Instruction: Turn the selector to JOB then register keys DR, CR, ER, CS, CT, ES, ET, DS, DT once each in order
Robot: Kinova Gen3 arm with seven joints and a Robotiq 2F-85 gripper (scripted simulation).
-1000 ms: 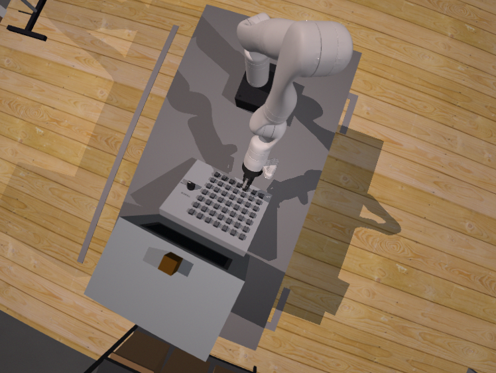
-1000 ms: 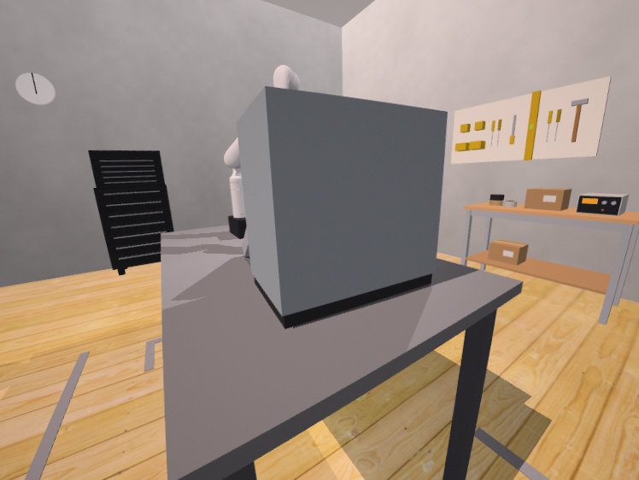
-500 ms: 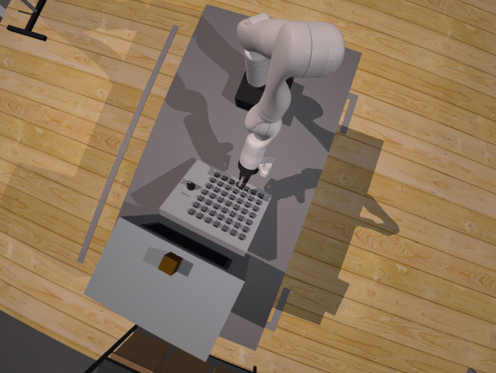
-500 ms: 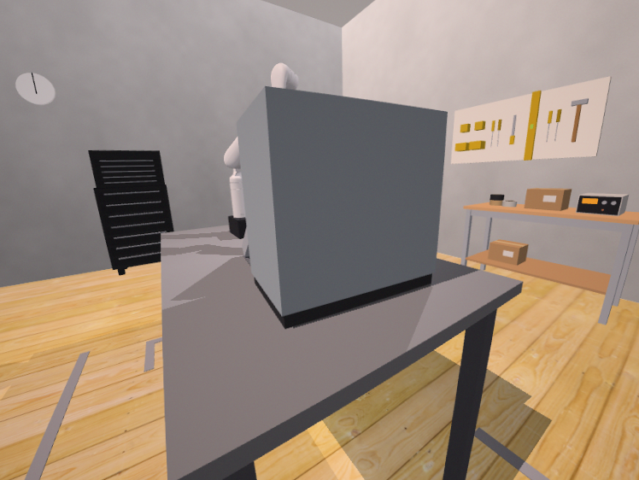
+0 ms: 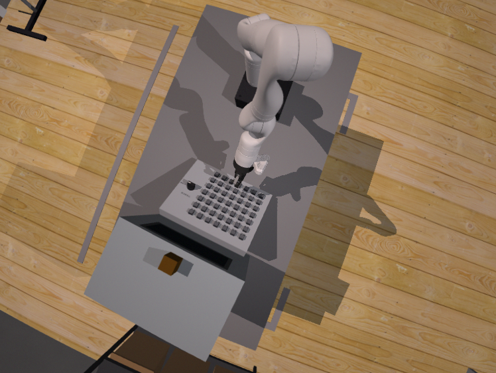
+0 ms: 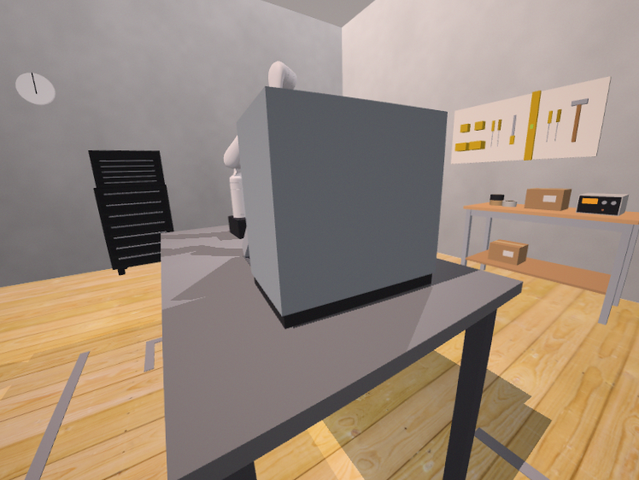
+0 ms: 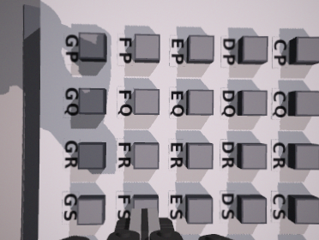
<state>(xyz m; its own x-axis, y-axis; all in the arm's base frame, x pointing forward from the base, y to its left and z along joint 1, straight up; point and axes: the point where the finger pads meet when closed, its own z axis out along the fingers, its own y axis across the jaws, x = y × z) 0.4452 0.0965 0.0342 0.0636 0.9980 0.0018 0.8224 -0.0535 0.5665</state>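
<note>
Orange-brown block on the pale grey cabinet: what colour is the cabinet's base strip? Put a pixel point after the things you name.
Black; the base strip (image 6: 361,301) shows best in the exterior view.
</note>
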